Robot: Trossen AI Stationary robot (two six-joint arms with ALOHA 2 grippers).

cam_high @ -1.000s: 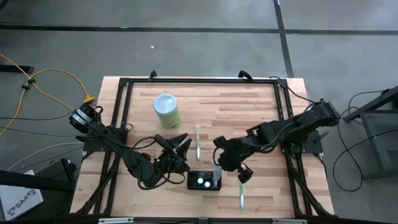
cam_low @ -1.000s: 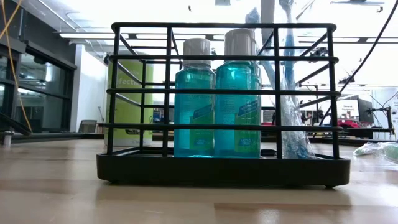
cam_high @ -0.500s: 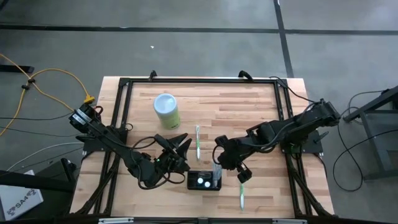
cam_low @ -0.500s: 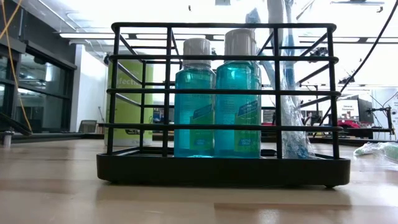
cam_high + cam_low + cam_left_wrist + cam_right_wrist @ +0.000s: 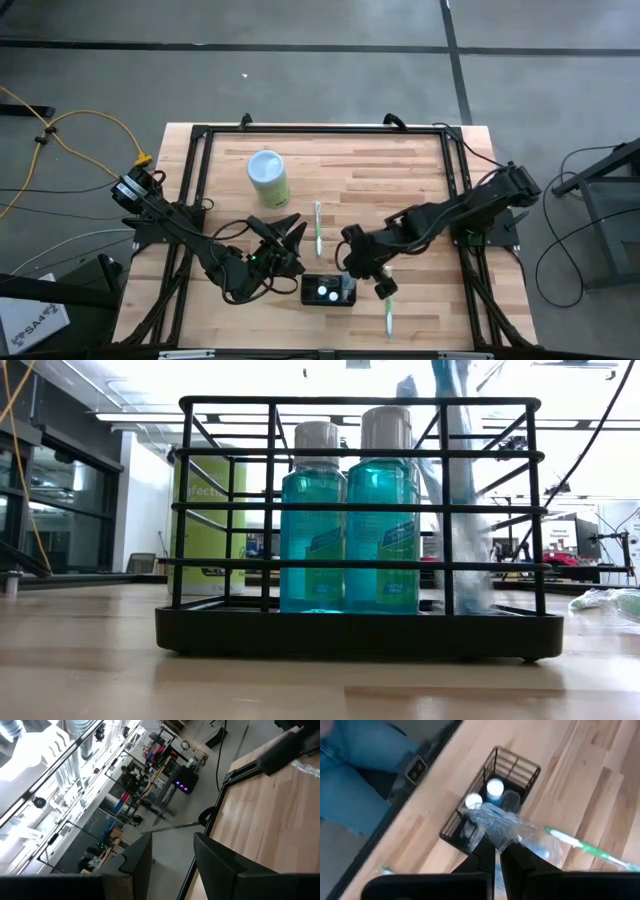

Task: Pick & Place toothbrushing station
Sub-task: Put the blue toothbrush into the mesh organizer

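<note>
The right gripper (image 5: 496, 851) is clamped on a clear plastic-wrapped toothbrush (image 5: 502, 827), holding it over the toothbrushing station (image 5: 329, 290), a black wire rack with two blue bottles (image 5: 347, 510) near the table's (image 5: 400, 180) front edge. The left gripper (image 5: 285, 240), fingers apart and empty, hovers just beside the station, between it and the pale green cylinder (image 5: 268, 177).

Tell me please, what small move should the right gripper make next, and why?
Probably ease down a little, then open. The right gripper is shut on the wrapped toothbrush, which hangs inside the black rack beside the two blue bottles. The left gripper waits open nearby.
</note>
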